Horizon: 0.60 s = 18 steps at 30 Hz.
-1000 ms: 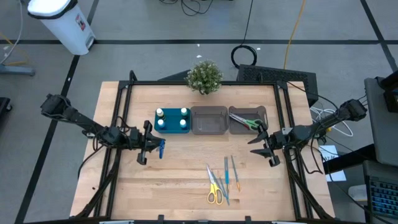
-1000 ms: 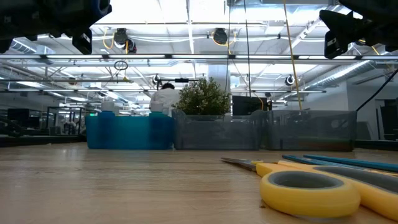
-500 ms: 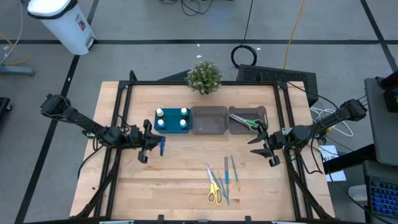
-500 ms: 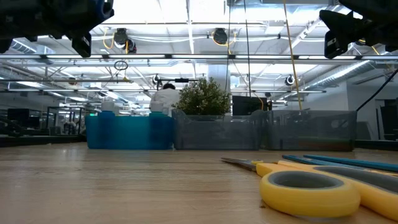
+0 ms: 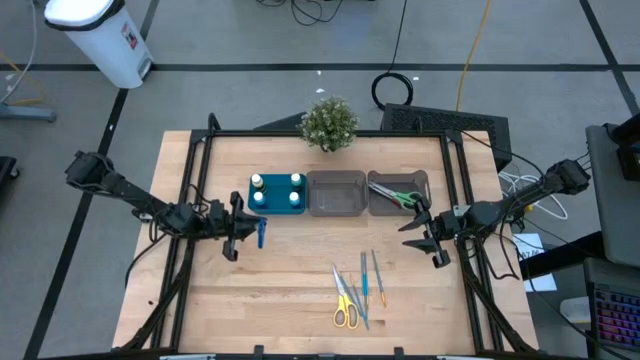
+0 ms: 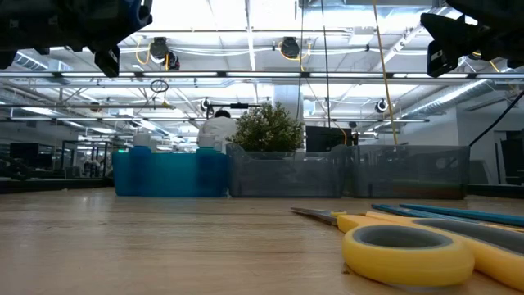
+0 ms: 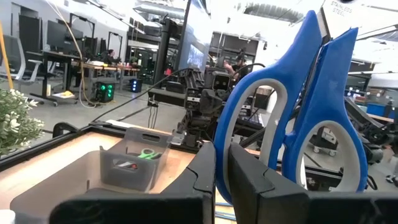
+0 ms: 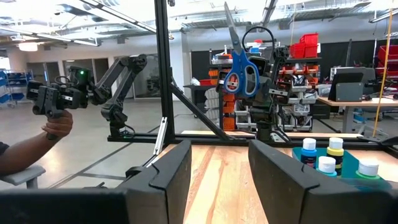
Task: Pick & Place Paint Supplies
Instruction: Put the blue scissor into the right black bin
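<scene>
My left gripper [image 5: 245, 236] hovers over the table's left side, in front of the teal tray [image 5: 277, 205], shut on blue-handled scissors [image 5: 260, 235]. In the right wrist view those scissors [image 8: 239, 65] stand with blades up. The tray holds white-capped bottles [image 5: 275, 190]. Yellow-handled scissors [image 5: 345, 300] and thin blue brushes [image 5: 370, 278] lie flat on the table near its front edge. Green-handled scissors [image 5: 400, 196] lie in the right grey bin [image 5: 420, 180]. My right gripper [image 5: 428, 238] hovers open at the right, holding nothing. My left gripper pinches the lower rim of one blue handle loop [image 7: 222, 186] between its two fingers. The fingers reach out roughly level toward the table's right side. The scissors stand almost upright above the fingers, handles low and blades up, lifted clear of the table.
A second grey bin [image 5: 337, 193] stands between the tray and the right bin. A potted plant [image 5: 328, 122] sits at the far edge. Black frame rails [image 5: 190, 200] run along the table's sides. A person's hand [image 8: 56, 124] shows beyond the table.
My left gripper has rolled a little at the wrist without leaving its place, and the blue scissors have turned slightly with it.
</scene>
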{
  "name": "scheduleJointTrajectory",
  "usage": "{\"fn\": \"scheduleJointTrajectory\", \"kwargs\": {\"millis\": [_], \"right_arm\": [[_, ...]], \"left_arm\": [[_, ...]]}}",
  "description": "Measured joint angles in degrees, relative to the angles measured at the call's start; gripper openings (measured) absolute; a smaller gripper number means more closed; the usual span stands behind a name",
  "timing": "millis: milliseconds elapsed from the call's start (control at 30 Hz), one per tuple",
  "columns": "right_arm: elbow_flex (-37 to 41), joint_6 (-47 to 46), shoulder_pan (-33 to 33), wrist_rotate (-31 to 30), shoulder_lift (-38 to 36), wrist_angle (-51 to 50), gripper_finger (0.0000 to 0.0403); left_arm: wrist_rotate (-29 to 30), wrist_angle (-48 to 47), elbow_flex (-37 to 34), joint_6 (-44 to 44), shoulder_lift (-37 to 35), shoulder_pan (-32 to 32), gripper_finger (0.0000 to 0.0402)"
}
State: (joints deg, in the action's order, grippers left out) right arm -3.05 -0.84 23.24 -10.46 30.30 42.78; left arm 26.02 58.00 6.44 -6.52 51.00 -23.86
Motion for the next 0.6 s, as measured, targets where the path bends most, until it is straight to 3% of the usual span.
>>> {"fn": "scheduleJointTrajectory", "kwargs": {"millis": [200, 600], "right_arm": [[0.0, 0.0, 0.0, 0.0, 0.0, 0.0, 0.015], [0.0, 0.0, 0.0, 0.0, 0.0, 0.0, 0.015]], "left_arm": [[0.0, -1.1, 3.8, 0.7, 4.4, 0.0, 0.002], [-0.5, -2.5, 17.9, 7.8, 22.2, 1.6, 0.002]]}}
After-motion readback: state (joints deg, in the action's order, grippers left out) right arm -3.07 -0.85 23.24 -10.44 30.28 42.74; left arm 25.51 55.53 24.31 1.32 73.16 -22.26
